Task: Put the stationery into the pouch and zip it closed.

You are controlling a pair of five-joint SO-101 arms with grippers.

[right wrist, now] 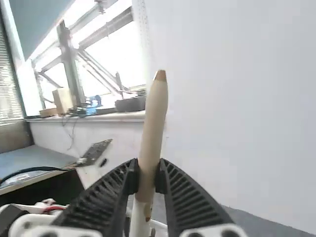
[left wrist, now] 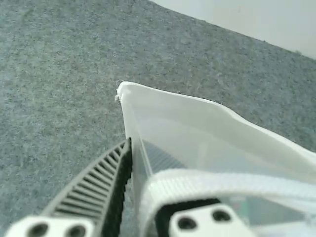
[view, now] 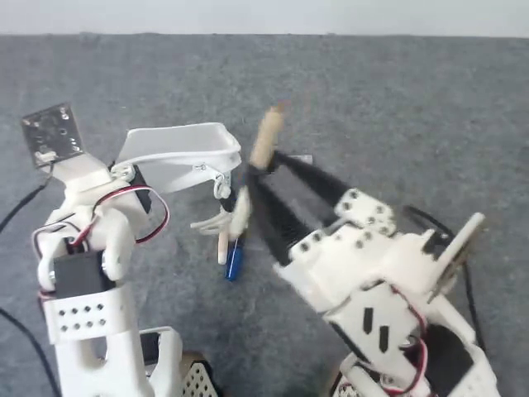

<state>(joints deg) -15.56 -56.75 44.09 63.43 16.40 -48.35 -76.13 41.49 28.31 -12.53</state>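
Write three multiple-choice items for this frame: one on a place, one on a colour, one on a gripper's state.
1. Where is the blue-ended pen?
A) on the grey mat between the arms
B) inside the pouch
C) on top of an arm

2. What colour is the pencil in the right gripper?
A) red
B) pale tan
C) black

3. What is the left gripper doing?
A) open, empty
B) shut on the pencil
C) shut on the pouch

Key: 1 A, the high view shows it lying on the mat. 2 B, the right wrist view shows a tan shaft. 3 C, the left wrist view shows it pinching the pouch's wall.
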